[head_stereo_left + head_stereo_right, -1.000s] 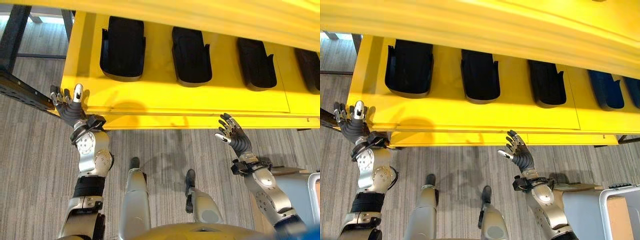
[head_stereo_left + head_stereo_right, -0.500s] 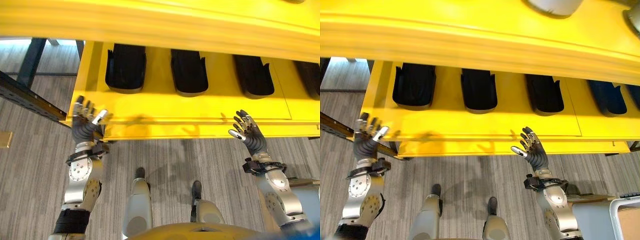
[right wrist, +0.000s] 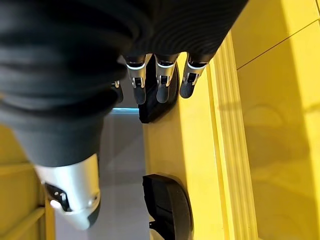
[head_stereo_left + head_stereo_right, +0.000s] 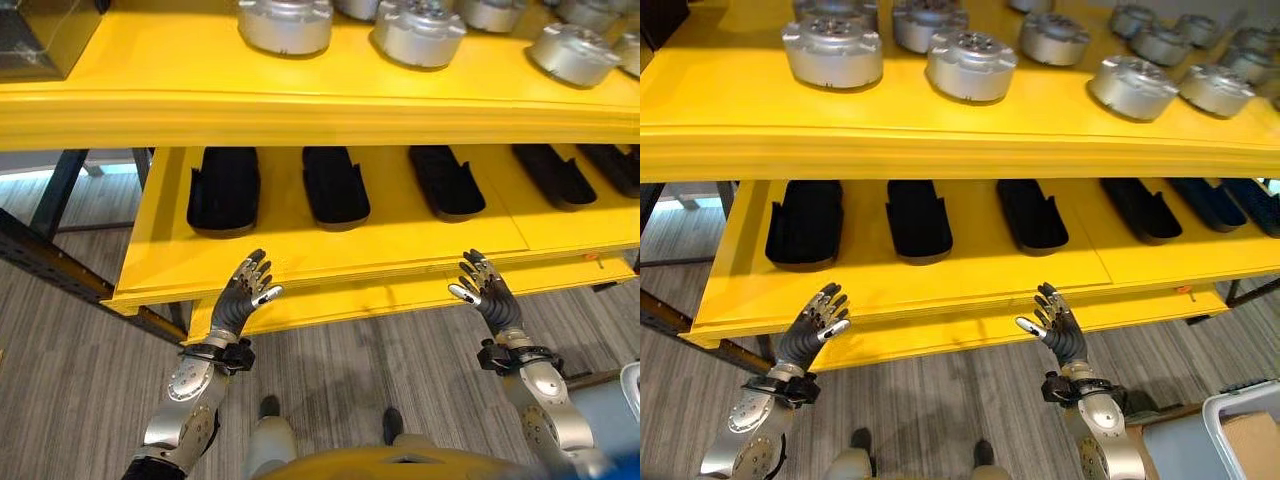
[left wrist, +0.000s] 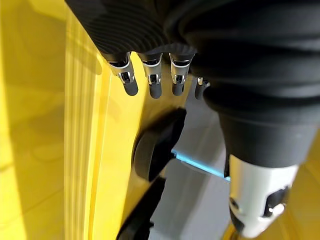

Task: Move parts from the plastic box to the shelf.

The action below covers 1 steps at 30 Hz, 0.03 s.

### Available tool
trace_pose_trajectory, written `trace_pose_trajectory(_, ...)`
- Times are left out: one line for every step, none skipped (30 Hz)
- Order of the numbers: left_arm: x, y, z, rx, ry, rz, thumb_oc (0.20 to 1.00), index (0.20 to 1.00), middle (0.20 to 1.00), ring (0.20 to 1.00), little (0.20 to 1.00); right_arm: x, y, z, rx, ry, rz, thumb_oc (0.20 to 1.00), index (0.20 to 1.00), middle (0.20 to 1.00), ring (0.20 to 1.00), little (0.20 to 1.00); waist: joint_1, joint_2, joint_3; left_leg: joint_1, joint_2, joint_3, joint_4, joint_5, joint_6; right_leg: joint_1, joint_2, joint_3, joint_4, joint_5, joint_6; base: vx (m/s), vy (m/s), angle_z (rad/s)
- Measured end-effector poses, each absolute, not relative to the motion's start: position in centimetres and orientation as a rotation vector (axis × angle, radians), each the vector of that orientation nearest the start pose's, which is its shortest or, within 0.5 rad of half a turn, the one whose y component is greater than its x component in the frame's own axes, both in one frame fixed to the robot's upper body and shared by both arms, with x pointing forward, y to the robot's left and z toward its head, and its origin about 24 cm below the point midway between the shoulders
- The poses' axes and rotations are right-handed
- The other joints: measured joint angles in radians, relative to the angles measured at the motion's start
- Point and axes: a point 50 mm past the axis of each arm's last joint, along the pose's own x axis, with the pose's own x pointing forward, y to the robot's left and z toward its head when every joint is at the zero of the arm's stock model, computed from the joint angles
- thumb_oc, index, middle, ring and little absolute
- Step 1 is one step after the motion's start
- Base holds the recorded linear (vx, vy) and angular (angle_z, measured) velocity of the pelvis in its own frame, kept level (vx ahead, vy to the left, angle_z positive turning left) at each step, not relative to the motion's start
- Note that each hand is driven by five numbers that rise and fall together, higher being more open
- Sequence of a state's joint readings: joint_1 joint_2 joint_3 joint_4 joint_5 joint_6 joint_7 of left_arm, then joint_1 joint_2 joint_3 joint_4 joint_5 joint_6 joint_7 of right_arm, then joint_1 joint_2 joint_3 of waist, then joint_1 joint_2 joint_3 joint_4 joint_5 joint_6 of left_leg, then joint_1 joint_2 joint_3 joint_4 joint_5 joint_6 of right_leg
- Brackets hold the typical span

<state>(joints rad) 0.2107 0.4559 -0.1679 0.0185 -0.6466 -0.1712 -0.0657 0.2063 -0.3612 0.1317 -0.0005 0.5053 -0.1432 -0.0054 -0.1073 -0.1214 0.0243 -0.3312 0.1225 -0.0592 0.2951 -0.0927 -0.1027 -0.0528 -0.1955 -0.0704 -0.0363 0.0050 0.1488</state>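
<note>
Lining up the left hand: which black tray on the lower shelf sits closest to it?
The outermost black tray at the lower shelf's left end, directly beyond the open, empty left hand; the other trays lie further toward the right hand.

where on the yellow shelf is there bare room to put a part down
The front strip of the lower shelf, between the black trays and its front edge, is bare. So is the upper shelf's front margin before the round metal parts. Further back, both levels are crowded. Both hands are empty.
</note>
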Motion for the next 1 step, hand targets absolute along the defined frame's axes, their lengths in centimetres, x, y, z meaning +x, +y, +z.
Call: trace_pose_trajectory(20.28, 21.09, 1.18, -0.211, 0.136, -0.103, 1.000, 1.000, 1.000, 1.000, 1.000, 20.53, -20.13, 1.32, 0.160, 0.110, 0.030, 1.000, 1.000, 1.000, 1.000, 1.000, -0.004, -0.003, -0.013, 0.015, 0.004, 0.000, -0.018, 0.006, 0.000, 0.009, 0.004, 0.000, -0.005, 0.000, -0.001, 0.07, -0.011, -0.06)
